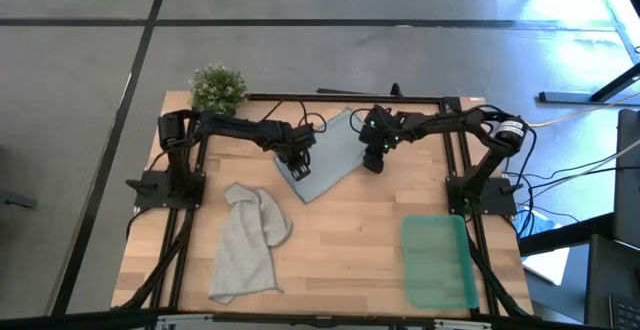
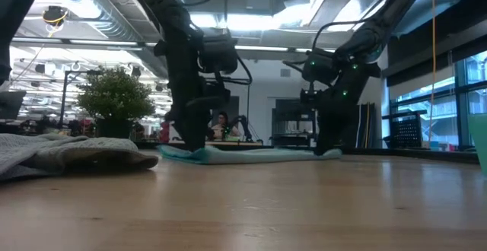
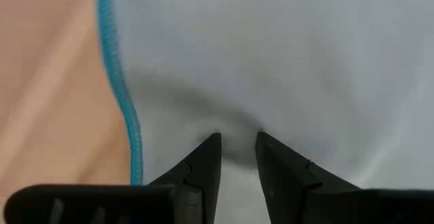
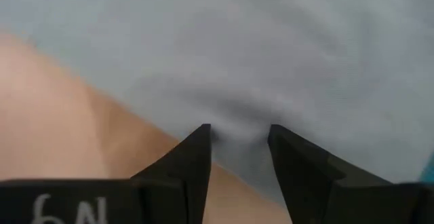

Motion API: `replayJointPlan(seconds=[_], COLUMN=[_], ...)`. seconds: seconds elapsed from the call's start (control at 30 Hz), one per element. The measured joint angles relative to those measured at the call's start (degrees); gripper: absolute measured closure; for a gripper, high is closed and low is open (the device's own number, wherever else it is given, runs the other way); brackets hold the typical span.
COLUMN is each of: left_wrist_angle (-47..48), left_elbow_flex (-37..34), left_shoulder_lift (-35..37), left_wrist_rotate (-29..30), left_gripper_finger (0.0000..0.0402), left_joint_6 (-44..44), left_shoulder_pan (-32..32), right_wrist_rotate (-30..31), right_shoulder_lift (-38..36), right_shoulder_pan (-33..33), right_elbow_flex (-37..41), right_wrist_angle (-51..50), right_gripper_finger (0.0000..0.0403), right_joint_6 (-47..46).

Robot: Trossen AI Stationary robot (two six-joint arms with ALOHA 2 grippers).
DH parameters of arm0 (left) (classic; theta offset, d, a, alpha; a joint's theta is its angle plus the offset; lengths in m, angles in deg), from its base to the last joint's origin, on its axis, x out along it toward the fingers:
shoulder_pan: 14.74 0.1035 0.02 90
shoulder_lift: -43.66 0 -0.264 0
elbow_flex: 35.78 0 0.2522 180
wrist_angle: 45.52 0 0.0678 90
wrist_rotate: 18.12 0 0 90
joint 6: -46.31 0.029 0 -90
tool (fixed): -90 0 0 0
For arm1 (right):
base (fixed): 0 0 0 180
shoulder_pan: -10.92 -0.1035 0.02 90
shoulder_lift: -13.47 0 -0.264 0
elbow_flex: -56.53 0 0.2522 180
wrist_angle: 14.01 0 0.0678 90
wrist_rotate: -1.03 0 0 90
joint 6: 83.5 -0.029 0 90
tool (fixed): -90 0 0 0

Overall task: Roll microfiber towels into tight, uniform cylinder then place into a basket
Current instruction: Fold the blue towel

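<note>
Both grippers, left (image 1: 297, 166) and right (image 1: 374, 160), press narrowly parted fingers onto the pale blue towel (image 1: 330, 160) at upper centre, seemingly starting its roll; next, fold an edge over.

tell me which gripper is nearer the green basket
Right. The right gripper is on the blue towel, up-table from the basket; the left gripper is farther across.

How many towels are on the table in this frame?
2. The pale blue towel lies flat mid-table with the left gripper and right gripper pressing on it; the grey towel lies crumpled at the front left.
</note>
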Motion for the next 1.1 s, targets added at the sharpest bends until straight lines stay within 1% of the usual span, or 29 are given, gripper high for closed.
replayJointPlan(seconds=[0.1,0.27,0.37,0.43,0.5,0.6,0.7,0.77,0.83,1.0,1.1], left_wrist_angle=[-0.2,-2.2,-1.8,-1.5,-2.1,-0.7,0.4,0.8,0.0,-0.1,-0.4], left_elbow_flex=[0.0,-0.1,0.2,0.5,1.2,1.1,1.1,0.9,0.4,-1.4,-2.5], left_shoulder_lift=[0.0,0.0,0.5,1.9,3.6,5.1,5.4,5.3,4.4,2.5,2.3], left_wrist_rotate=[-2.9,-3.8,-4.1,-4.1,-3.5,-0.8,0.6,0.7,0.9,0.9,1.0], left_gripper_finger=[0.0311,0.0311,0.0311,0.0312,0.0312,0.0312,0.0312,0.0312,0.0312,0.0312,0.0312], left_joint_6=[0.0,0.4,0.0,-0.2,-1.3,-2.6,-3.0,-3.0,-3.0,-4.6,-5.0], left_shoulder_pan=[-1.6,-4.4,-4.7,-4.4,-3.8,-3.3,-3.1,-3.3,-3.7,-5.0,-5.7], right_wrist_rotate=[0.6,2.9,4.3,3.9,1.5,-5.7,-13.8,-15.8,-15.5,-10.3,-8.3], right_shoulder_lift=[0.1,0.1,0.0,-0.6,-1.4,-2.0,-1.6,-1.3,-0.9,0.3,1.3], right_shoulder_pan=[1.1,2.2,2.5,2.5,2.4,1.4,0.0,-0.9,-2.1,-3.7,-3.8], right_elbow_flex=[0.0,0.0,-2.1,-4.0,-5.9,-7.8,-7.7,-6.3,-4.8,-2.2,-1.9], right_wrist_angle=[2.5,5.8,5.2,3.7,1.3,-3.1,-6.1,-6.0,-4.9,-1.1,0.8], right_gripper_finger=[0.0250,0.0250,0.0250,0.0250,0.0250,0.0250,0.0250,0.0250,0.0250,0.0250,0.0250], right_joint_6=[-0.3,-0.3,-0.3,0.1,1.7,4.7,6.0,6.8,7.2,6.6,4.9])
